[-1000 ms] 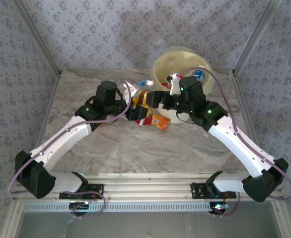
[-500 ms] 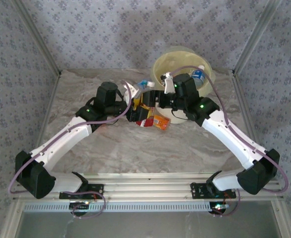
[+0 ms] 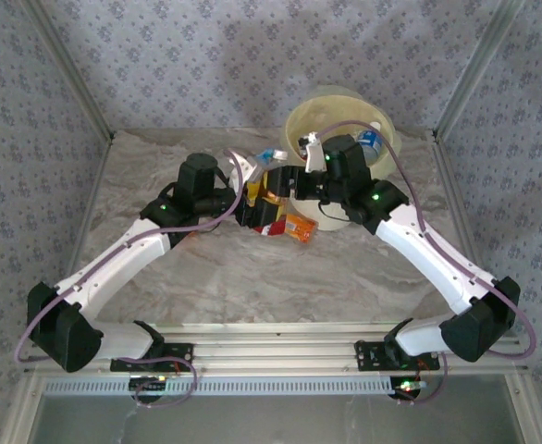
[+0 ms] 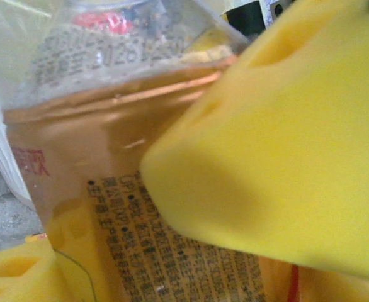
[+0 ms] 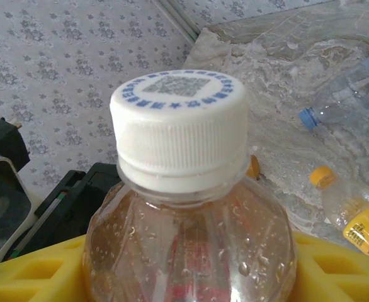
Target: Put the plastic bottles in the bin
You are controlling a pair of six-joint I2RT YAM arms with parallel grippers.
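My left arm stretched from seven o'clock toward the table's middle, left gripper [image 3: 255, 205] opening around an orange-labelled bottle [image 4: 109, 163]. My right arm bent up from five o'clock, right gripper [image 3: 310, 171] clamping a white-capped bottle [image 5: 184, 189] at the bin's [image 3: 345, 97] seven-o'clock rim. Loose bottles [image 5: 354, 220] lay on the marbled table [image 3: 252, 277], and patterned wallpaper [image 3: 206, 55] stood behind.

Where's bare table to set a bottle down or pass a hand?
Bare table between the left arm and right arm, nearer than the bottles; also its far-left corner. Crowded around the bottles beside the bin.
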